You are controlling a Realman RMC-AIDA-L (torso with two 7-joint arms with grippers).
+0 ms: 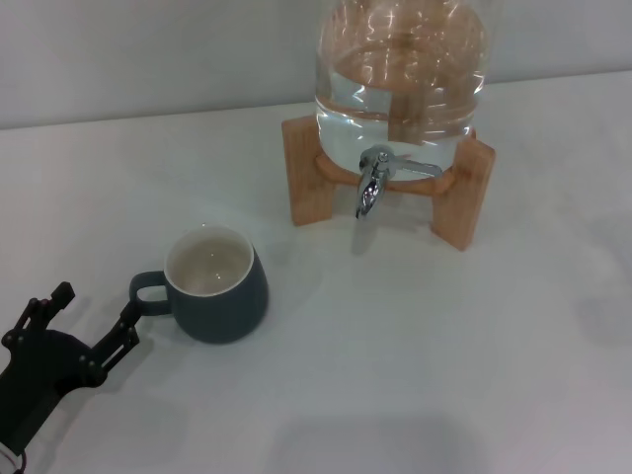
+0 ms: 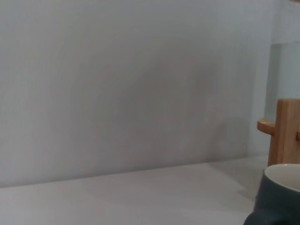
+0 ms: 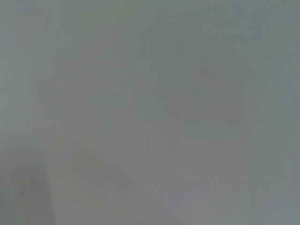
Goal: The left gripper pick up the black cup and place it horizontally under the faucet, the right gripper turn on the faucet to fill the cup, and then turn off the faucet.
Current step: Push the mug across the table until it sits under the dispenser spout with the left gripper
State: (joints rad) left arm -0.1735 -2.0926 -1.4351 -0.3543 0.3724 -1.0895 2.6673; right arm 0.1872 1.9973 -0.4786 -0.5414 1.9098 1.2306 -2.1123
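On the white table, left gripper beside an upright black cup.
Its fingers spread apart, at the cup handle's 8 o'clock. The faucet sits at the cup's 2 o'clock, on a glass jar in a wooden stand.

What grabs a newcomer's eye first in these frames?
The big clear glass jar of water at the table's far side, sitting on a light wooden stand with the small chrome faucet pointing down. Next, the black cup, upright with its cream inside showing, nearer and to the left. The left gripper sits open right by its handle.
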